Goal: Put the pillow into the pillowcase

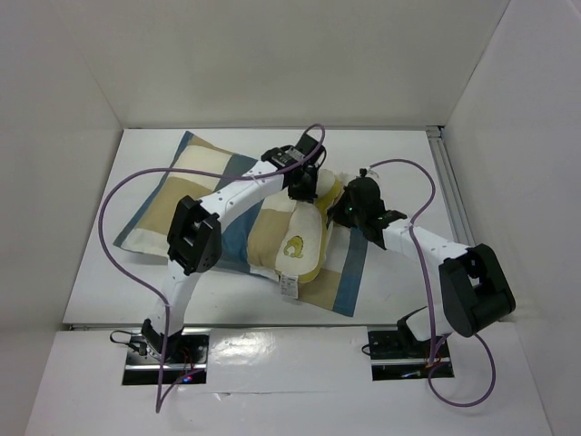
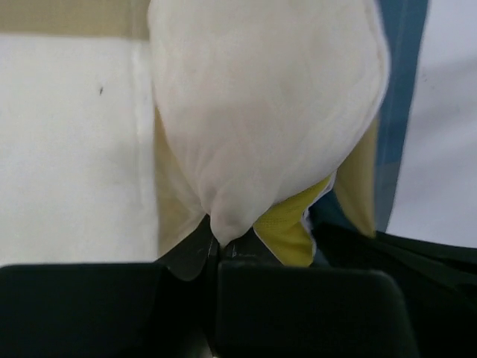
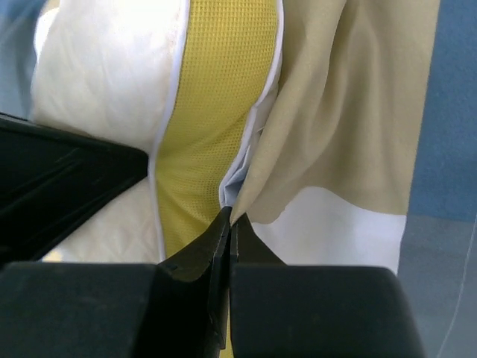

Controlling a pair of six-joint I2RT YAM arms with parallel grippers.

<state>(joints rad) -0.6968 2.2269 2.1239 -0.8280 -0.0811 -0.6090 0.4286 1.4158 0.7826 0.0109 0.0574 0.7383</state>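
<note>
The left jaws are pinching one end of the pillow [image 1: 307,227] while the right jaws are clamping the pillowcase [image 1: 163,195] edge beside it. The pillow is lying bunched on the pillowcase, seemingly mostly outside it.

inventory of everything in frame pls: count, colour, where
pillow: 1, cream with yellow piping, mid-table on the pillowcase
tag: 1, white, pillow's near end
pillowcase: 1, blue/tan/cream checks, spread on the table
table: 1, white, walled in
cables: 2, purple, one looping from each arm
left gripper: 1, black, shut on the pillow's cream fabric
right gripper: 1, black, shut on the pillowcase's tan edge beside the pillow
</note>
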